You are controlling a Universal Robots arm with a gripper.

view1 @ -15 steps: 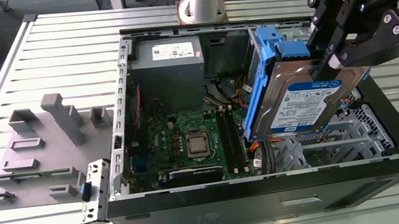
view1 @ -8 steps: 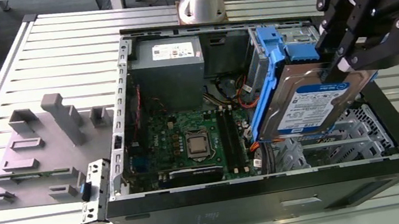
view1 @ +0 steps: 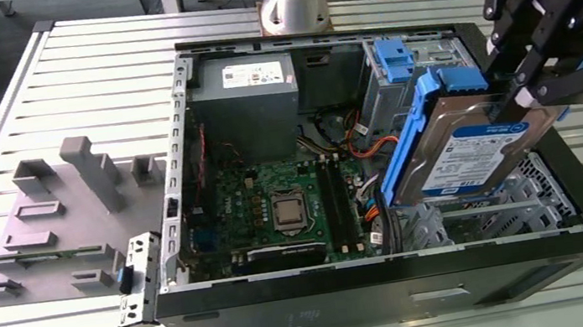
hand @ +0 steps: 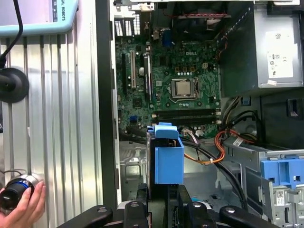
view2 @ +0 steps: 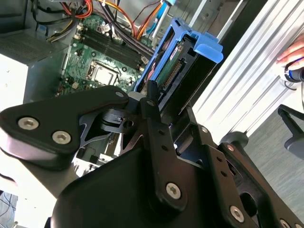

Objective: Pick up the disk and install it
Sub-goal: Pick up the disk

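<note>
Worth squaring the flat silver metal hard drive (view1: 471, 152), framed in its blue plastic carrier bracket, to the perforated grey metal drive cage (view1: 501, 210) beneath, and steering clear of the orange cables (view1: 369, 146) (likely snag point). Black two-fingered hand (view1: 517, 100) clamped narrowly on the hard drive's upper edge, holding it tilted and aloft over the open black computer case (view1: 398, 285). Beyond, green motherboard (view1: 261, 193), untouched.
</note>
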